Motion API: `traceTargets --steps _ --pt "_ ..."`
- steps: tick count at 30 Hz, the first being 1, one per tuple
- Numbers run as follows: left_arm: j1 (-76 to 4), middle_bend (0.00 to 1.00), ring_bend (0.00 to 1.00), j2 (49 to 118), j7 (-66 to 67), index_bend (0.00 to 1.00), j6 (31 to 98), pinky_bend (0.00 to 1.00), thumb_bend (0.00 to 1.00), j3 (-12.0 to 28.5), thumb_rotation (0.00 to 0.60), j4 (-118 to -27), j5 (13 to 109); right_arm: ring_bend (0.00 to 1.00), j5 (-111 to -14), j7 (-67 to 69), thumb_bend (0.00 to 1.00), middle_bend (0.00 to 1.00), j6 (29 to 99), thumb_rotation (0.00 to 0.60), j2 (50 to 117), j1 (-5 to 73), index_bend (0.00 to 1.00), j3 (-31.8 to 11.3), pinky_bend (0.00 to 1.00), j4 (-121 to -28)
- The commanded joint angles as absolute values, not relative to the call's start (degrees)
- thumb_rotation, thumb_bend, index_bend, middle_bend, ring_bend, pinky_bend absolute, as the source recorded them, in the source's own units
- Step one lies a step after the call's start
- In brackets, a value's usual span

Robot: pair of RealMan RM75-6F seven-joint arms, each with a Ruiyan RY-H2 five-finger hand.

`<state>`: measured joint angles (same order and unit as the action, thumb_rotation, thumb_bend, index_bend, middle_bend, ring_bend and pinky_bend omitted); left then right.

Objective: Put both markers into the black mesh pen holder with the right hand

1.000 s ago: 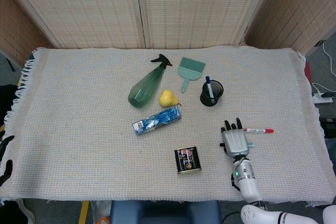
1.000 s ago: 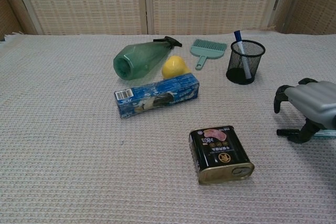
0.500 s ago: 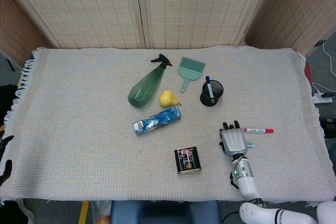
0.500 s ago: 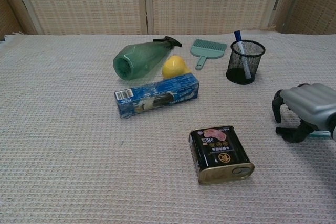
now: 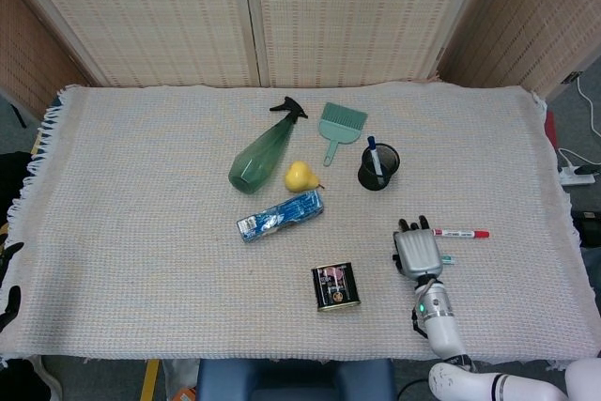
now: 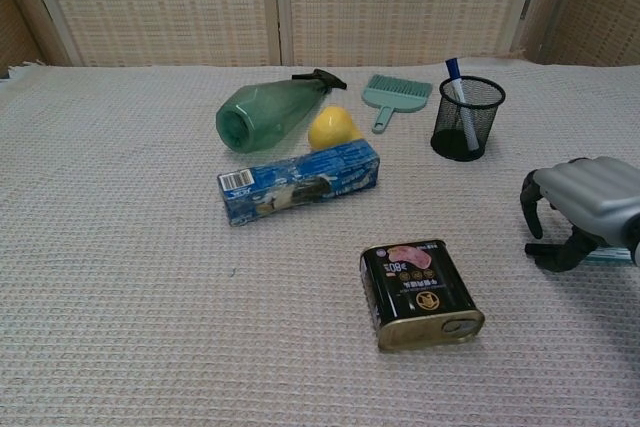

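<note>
The black mesh pen holder [image 5: 378, 166] [image 6: 466, 117] stands upright right of centre, and a blue marker [image 5: 374, 154] [image 6: 459, 95] leans inside it. A red marker [image 5: 461, 233] lies flat on the cloth to the holder's front right. My right hand [image 5: 418, 251] [image 6: 585, 207] is palm down just left of the marker's near end without touching it. Its fingers are bent downward, a small gap separates them from the thumb, and nothing is between them. A thin teal stick [image 5: 448, 258] [image 6: 608, 257] lies beside the thumb. Only dark fingertips of my left hand [image 5: 8, 279] show, spread, at the left edge.
A dark tin [image 5: 336, 286] [image 6: 420, 292] lies left of the right hand. Further back are a blue packet [image 5: 280, 216], a yellow pear [image 5: 300, 177], a green spray bottle [image 5: 262, 158] and a teal brush [image 5: 339, 126]. Woven screens close off the far side.
My right hand has shifted slightly to the left and its fingers have curled down more. The red marker and the holder have not moved.
</note>
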<state>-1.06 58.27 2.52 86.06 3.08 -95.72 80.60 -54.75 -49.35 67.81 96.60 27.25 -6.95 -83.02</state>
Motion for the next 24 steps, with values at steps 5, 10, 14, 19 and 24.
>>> traceTargets --steps 5,10,14,19,24 --pt "-1.05 0.02 0.0 58.24 2.35 0.15 86.01 0.27 0.51 3.14 0.6 -95.67 80.45 0.32 -54.29 -49.83 0.18 0.23 67.63 0.6 96.72 27.73 0.6 -6.53 0.16 -82.51" --pt "-1.08 0.02 0.0 58.22 2.28 0.15 85.85 0.27 0.51 3.15 0.6 -95.58 80.3 0.32 -54.7 -49.79 0.18 0.23 68.01 0.6 97.28 28.02 0.6 -6.26 0.16 -81.28" --pt "-1.07 0.02 0.0 58.19 2.2 0.15 85.81 0.27 0.51 3.18 0.6 -95.54 80.23 0.32 -54.98 -49.6 0.18 0.23 68.21 0.6 97.57 28.15 0.58 -6.16 0.16 -80.72" --pt "-1.12 0.02 0.0 58.23 2.4 0.15 85.72 0.27 0.51 3.18 0.6 -95.53 80.16 0.32 -54.79 -50.5 0.18 0.23 68.37 0.6 97.6 28.24 0.57 -5.72 0.16 -80.35" --pt "-1.13 0.02 0.0 58.3 2.61 0.15 85.64 0.27 0.51 3.18 0.6 -95.55 80.04 0.3 -54.71 -51.22 0.18 0.23 68.43 0.6 97.62 28.36 0.53 -5.35 0.16 -80.28"
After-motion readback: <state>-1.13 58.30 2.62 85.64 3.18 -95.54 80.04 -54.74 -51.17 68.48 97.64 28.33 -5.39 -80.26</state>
